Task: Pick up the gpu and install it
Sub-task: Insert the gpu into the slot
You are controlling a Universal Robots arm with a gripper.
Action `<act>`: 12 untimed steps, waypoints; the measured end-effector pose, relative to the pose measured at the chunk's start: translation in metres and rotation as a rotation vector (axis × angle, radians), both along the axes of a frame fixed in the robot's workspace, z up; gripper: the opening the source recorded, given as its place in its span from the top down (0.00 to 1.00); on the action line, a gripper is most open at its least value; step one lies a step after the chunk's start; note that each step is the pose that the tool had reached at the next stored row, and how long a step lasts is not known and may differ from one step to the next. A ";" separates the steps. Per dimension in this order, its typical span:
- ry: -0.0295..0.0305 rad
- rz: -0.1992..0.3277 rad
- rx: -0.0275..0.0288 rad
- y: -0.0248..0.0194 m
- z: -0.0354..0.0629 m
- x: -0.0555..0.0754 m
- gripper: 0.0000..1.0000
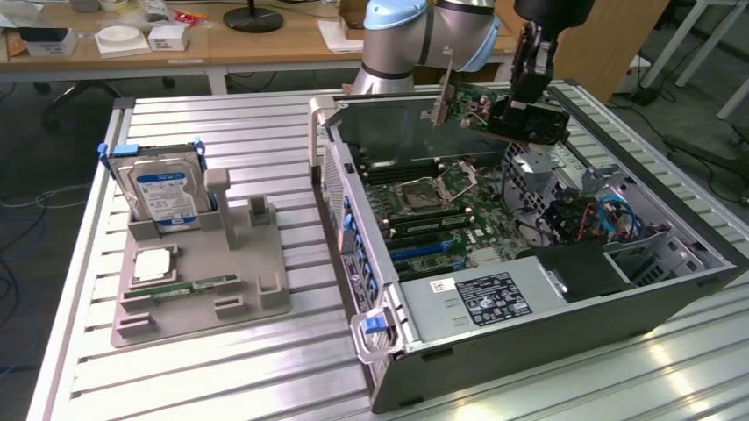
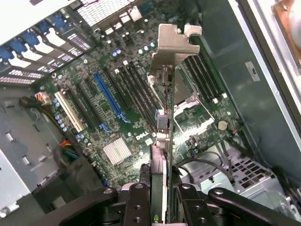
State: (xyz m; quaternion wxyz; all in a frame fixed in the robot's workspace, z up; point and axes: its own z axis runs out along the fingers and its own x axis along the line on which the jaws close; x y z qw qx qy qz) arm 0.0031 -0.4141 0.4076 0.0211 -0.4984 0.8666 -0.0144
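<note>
Exterior step: carry stage. The gripper [image 1: 518, 105] is clenched on the gpu [image 1: 466, 103], held in the air over the far end of the open case [image 1: 515, 326].
Wrist gpu: edge-on in the gripper [image 2: 160, 190], the gpu [image 2: 175, 42] hangs apart from the board [image 2: 117, 117].
Need: likely squaring the card's edge to the blue slot [image 2: 109, 96].

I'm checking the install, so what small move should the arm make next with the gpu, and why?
Probably ease the gpu sideways toward the blue slot: the gripper holds it above the board, and its edge seems lined up beside that slot, not over it.
</note>
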 end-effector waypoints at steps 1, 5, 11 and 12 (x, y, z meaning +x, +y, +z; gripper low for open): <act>0.0000 0.012 0.0000 0.0000 0.0000 0.000 0.74; 0.0000 0.061 -0.0001 -0.0001 -0.0001 0.000 0.74; 0.0000 0.141 0.0000 -0.0001 -0.0002 0.000 0.74; 0.0000 0.157 0.0000 -0.0001 -0.0002 0.000 0.74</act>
